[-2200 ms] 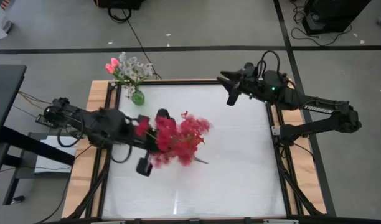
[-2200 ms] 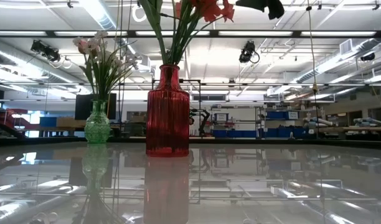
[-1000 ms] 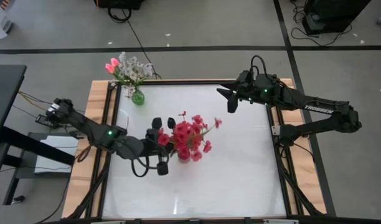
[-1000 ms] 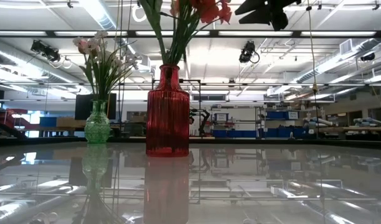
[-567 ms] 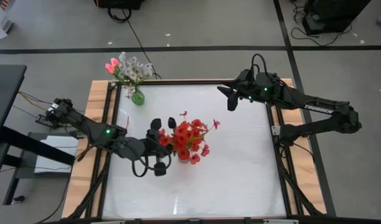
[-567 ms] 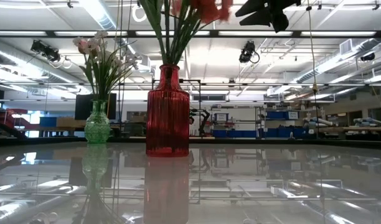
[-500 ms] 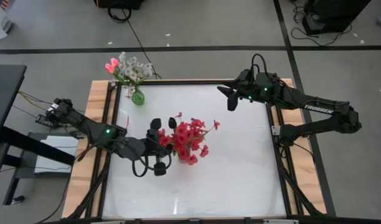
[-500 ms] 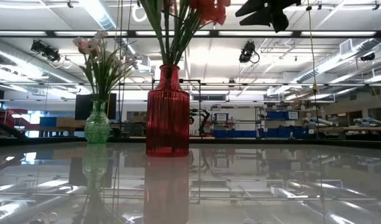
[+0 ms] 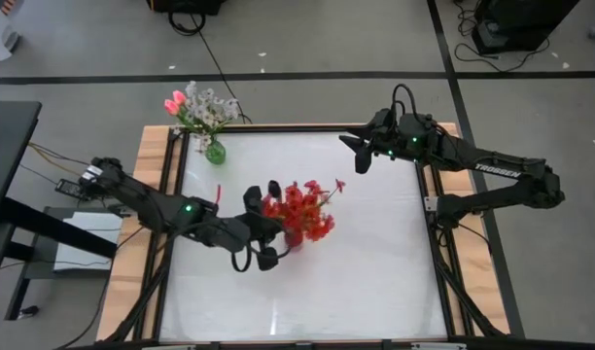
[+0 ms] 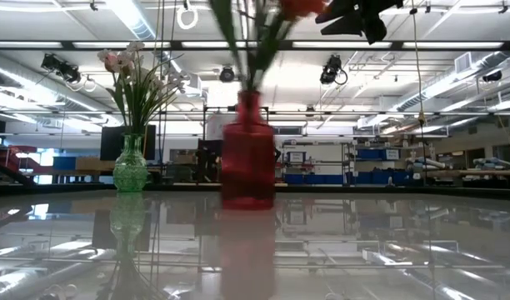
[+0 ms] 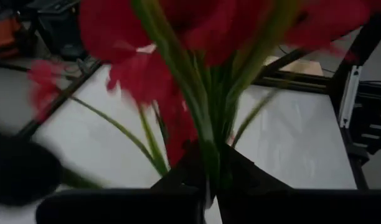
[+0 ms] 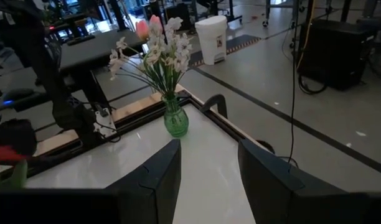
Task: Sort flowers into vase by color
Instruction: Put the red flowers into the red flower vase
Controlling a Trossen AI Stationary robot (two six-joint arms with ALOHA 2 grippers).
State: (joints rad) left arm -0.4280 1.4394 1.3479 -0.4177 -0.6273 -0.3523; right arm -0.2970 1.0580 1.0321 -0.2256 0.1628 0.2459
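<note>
Red blooms (image 9: 299, 206) stood in the red vase (image 10: 247, 155), green stems pinched between the left gripper (image 9: 265, 216)'s narrowed jaws; the right gripper (image 9: 354, 154) hung well apart, jaws wide, facing the green vase (image 12: 175, 121)

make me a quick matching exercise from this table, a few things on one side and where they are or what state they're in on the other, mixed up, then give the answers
1. green vase
2. red vase
3. left gripper
4. right gripper

A. jaws open, raised over the table's far right part
B. far left corner, holding white and pink flowers
D. near the table's middle, holding red flowers
E. shut on red flower stems

Pairs: 1-B, 2-D, 3-E, 4-A
</note>
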